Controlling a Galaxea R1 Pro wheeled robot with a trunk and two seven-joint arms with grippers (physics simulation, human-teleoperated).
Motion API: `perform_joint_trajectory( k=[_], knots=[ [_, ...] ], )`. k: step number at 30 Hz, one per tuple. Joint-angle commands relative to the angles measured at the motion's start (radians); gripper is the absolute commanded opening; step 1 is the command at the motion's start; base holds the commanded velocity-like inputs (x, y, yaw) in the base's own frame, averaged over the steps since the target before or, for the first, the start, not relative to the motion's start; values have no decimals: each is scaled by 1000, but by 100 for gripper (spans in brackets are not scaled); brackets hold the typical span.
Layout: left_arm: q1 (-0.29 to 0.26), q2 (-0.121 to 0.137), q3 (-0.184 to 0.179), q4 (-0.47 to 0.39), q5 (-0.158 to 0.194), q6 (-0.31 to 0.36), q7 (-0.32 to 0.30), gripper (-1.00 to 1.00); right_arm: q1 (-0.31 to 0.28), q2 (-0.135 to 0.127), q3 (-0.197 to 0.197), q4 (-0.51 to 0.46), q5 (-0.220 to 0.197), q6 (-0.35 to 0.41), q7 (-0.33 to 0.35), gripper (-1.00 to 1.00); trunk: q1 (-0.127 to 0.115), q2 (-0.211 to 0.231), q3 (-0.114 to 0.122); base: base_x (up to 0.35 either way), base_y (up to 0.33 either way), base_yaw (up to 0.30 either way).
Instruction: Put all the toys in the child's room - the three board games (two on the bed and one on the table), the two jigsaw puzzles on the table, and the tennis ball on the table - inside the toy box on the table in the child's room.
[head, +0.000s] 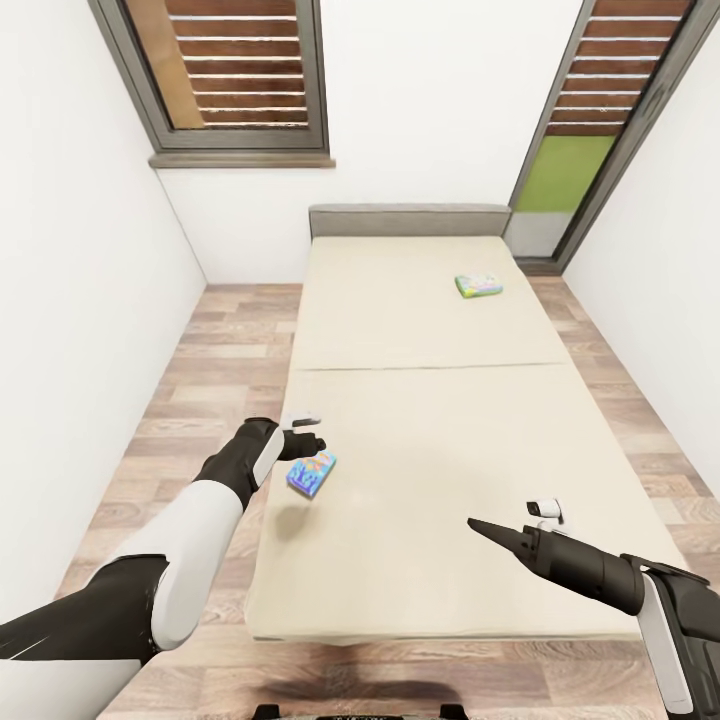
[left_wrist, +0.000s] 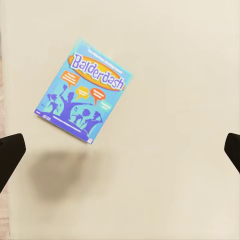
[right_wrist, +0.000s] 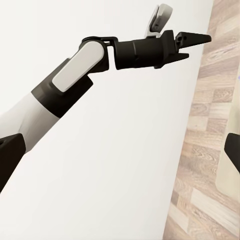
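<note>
Nearest, the right gripper (head: 480, 526) juts over the bed's (head: 430, 440) near end, its fingers spread wide open and holding nothing. Just ahead, the left gripper (head: 312, 443) hangs directly above the Balderdash box (left_wrist: 83, 90), fingers spread wide with the box lying flat on the mattress between and below them; it looks light, stiff and smooth-faced, so pinching across its 2 long edges seems safest. Well beyond both grippers, a second board game (head: 478, 286) lies near the headboard.

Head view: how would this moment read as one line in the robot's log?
left tool: open, above Balderdash box on bed | right tool: over bed, holding nothing | second game: far end of bed
</note>
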Motion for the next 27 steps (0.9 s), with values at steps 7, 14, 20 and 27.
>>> perform_joint_trajectory(
  k=[7,14,20,27],
  knots=[
    [-1,-1,11,-3,0,7,1,100,-1,0,0,0,-1,6,2,100,0,-2,-13,0,0,0],
    [-17,-3,13,-4,0,27,7,100,-1,0,0,0,-1,6,2,100,0,-2,-25,0,0,0],
    [-93,-2,13,-5,-2,96,11,100,-1,0,0,0,-1,6,2,100,0,-2,-34,0,0,0],
    [-148,-1,13,-5,-3,155,12,100,-1,0,0,0,-1,6,2,100,0,-2,-46,0,0,0]
  ],
)
